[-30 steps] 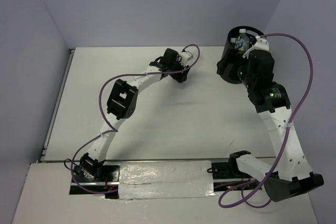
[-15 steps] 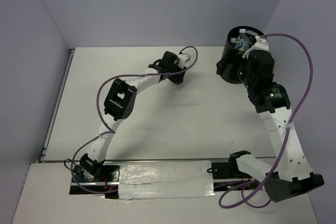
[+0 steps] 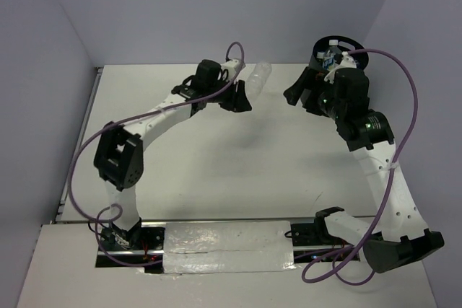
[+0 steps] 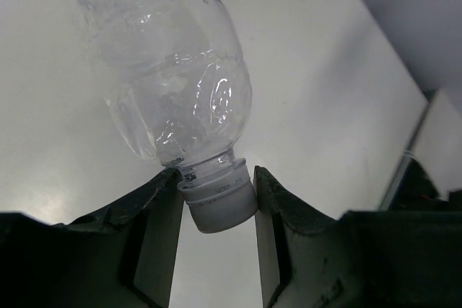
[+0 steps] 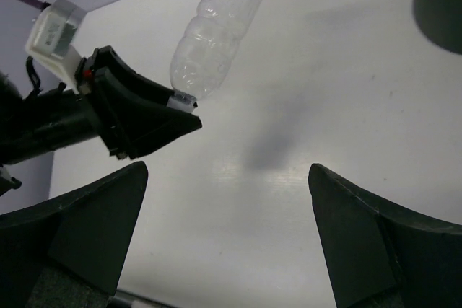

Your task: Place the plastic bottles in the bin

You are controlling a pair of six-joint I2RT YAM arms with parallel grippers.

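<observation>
No lettering, number or brand can be read anywhere in these views. The clear bottle point(image 4: 173, 70), gripped at its cap by the left gripper point(image 4: 216, 187), has faint raised marks on its neck ring, too small to make out. The blue-printed bottle point(image 3: 332, 56) in the bin point(image 3: 347, 42) at the far right shows only a blur of colour.

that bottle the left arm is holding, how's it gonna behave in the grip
Probably very light: the bottle looks empty. Its thin crinkled wall would likely dent if squeezed. Pinched only at the cap by the left end effector, it may pivot or slip.
</observation>
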